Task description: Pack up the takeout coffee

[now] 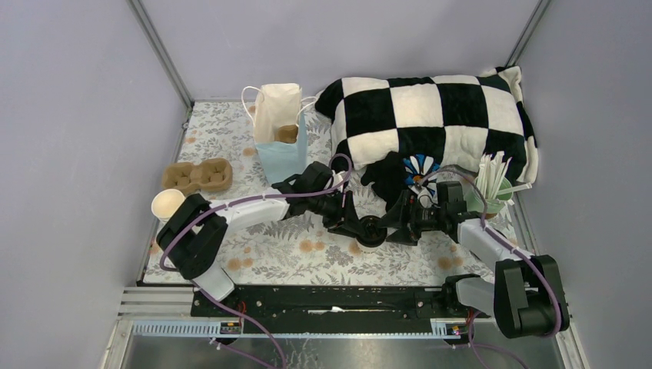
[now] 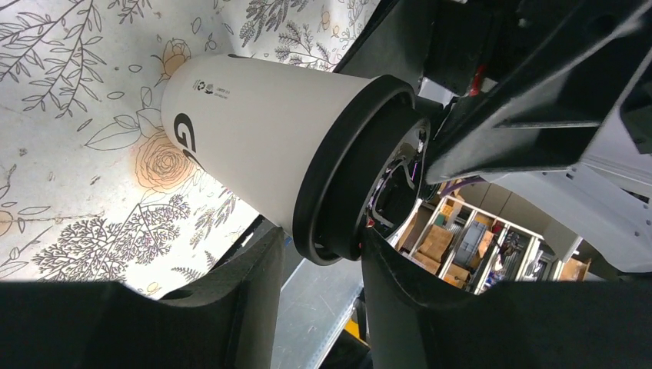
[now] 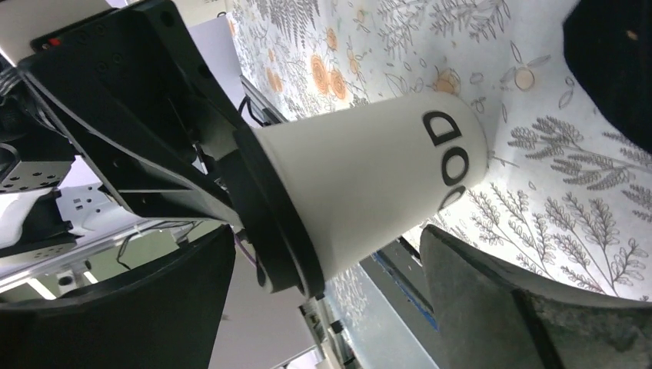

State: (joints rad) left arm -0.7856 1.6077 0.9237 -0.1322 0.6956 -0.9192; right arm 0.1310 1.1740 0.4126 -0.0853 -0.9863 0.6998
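The takeout coffee [image 1: 370, 243] is a cream-white cup with a black lid [image 1: 371, 229], standing on the floral mat between both grippers. In the left wrist view the cup [image 2: 254, 131] lies sideways in frame. My left gripper [image 2: 323, 246] pinches the lid's rim [image 2: 346, 169], one finger under the rim and one on the lid's top. In the right wrist view the cup [image 3: 384, 177] sits between the wide-apart fingers of my right gripper [image 3: 327, 246], with a gap on each side. In the top view the left gripper [image 1: 358, 226] and right gripper [image 1: 394, 223] face each other.
A light blue paper bag [image 1: 281, 134] stands open at the back. A cardboard cup carrier [image 1: 198, 177] and a stack of cream cups [image 1: 167, 205] are at the left. A checkered cushion [image 1: 430, 115] and a mint cup of straws [image 1: 492, 184] are at the right.
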